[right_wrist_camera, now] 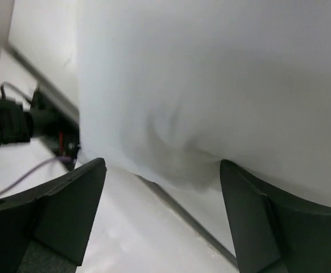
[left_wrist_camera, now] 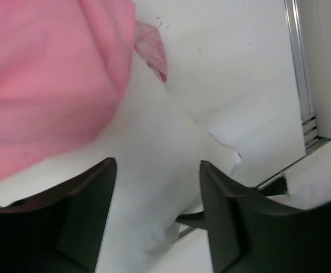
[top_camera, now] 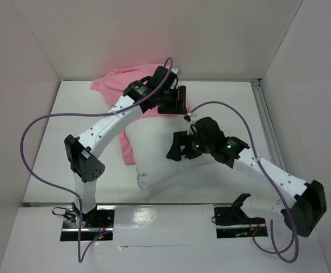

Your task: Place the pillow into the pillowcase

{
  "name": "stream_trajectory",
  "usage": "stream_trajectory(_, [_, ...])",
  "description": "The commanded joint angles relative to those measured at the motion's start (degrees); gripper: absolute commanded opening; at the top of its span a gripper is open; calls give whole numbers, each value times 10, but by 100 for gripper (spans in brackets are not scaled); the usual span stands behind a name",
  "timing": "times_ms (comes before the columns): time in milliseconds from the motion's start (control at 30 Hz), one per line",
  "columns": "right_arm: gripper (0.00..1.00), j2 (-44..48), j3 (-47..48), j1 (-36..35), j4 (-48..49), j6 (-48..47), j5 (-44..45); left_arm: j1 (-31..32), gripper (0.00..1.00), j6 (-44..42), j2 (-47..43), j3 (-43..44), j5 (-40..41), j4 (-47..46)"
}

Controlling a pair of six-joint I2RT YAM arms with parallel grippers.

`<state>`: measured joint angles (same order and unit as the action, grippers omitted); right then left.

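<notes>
Though plain, white table, white walls

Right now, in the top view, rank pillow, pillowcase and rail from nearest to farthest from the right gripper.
1. Pillow, beneath the right gripper.
2. Pillowcase, beyond it to the left.
3. Rail, far out along the right edge.

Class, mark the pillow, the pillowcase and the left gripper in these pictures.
the pillow (top_camera: 151,151): top external view, on its bare white middle.
the pillowcase (top_camera: 113,84): top external view, on its bunched far-left part.
the left gripper (left_wrist_camera: 157,165): left wrist view, midway between its fingertips.
</notes>
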<state>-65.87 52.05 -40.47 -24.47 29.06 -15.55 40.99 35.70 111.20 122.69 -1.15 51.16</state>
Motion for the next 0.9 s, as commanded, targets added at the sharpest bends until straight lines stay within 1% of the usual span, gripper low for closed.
stream_trajectory(0, [88,106,59,5,-44,-20,196,6,75,-6,-68,13,47,34])
stream_trajectory(33, [85,120,59,5,-55,1,197,6,79,-6,-74,7,62,43])
stream_trajectory(67, [79,129,59,10,-64,26,286,1,79,-1,-79,7,78,53])
stream_trajectory(100, [63,134,46,10,-79,48,314,1,79,-1,-88,7,106,73])
stream_trajectory(133, [57,125,45,30,-79,70,330,1,77,13,-93,12,119,81])
stream_trajectory(167, [53,112,39,43,-85,77,330,1,77,13,-93,12,129,88])
stream_trajectory(200, [53,96,39,58,-85,77,311,1,77,13,-103,6,134,88])
stream_trajectory(233, [53,58,39,91,-80,77,289,1,77,18,-111,6,140,94])
stream_trajectory(267, [53,38,39,107,-80,72,248,1,77,18,-111,6,140,104])
stream_trajectory(300, [53,20,39,119,-64,72,227,1,77,23,-117,1,140,110])
stream_trajectory(333, [53,-14,39,135,-48,52,188,1,76,24,-124,-7,140,110])
stream_trajectory(367, [53,-32,39,135,-38,51,187,1,76,24,-129,-14,140,115])
stream_trajectory(433, [38,-61,22,140,3,37,138,1,76,24,-140,-41,129,115])
stream_trajectory(467, [26,-84,17,131,19,37,108,1,75,24,-140,-49,129,115])
stream_trajectory(500, [20,-92,16,118,63,42,45,1,75,24,-149,-66,134,126])
stream_trajectory(533, [17,-99,8,80,87,43,12,1,75,29,-158,-76,143,127])
stream_trajectory(600, [17,-110,8,31,148,50,-43,7,75,34,-174,-112,156,140])
stream_trajectory(633, [17,-110,28,-6,149,39,-43,12,75,34,-179,-125,166,140])
stream_trajectory(667, [23,-110,40,-16,142,39,-8,12,75,34,-185,-136,173,148])
stream_trajectory(700, [38,-103,51,-16,113,29,14,18,76,41,-193,-157,187,154])
stream_trajectory(767, [52,-79,58,3,92,22,75,25,78,47,-202,-177,201,165])
stream_trajectory(800, [58,-73,58,13,87,15,86,25,78,53,-208,-205,210,170])
stream_trajectory(833, [66,-73,53,37,76,9,91,30,80,53,-222,-221,216,170])
stream_trajectory(867, [68,-73,53,46,76,9,91,36,80,61,-228,-238,223,170])
